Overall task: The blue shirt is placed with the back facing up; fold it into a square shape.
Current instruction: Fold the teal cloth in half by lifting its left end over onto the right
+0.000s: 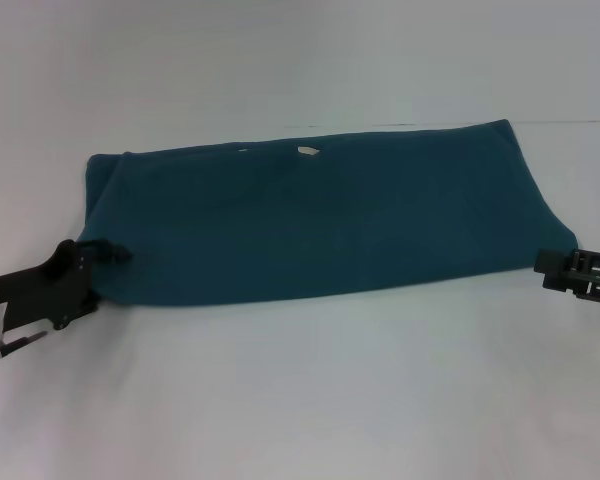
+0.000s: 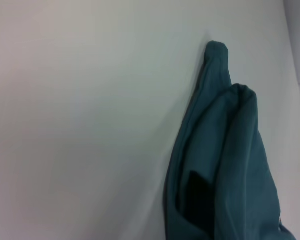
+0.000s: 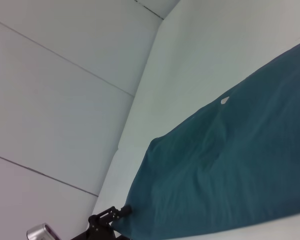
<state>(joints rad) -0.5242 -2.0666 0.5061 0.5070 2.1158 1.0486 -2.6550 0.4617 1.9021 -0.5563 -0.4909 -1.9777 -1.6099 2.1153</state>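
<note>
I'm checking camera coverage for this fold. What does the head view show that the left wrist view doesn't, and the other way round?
Only the head view shows the left pincer at the near left corner and the right pincer beside the near right corner of the dark teal-blue soft fabric shirt, lying as a wide band. Only the left wrist view shows the bunched layered folds at one end. Both show the shirt on the white table.

Bare table surrounds the blue shirt.
</note>
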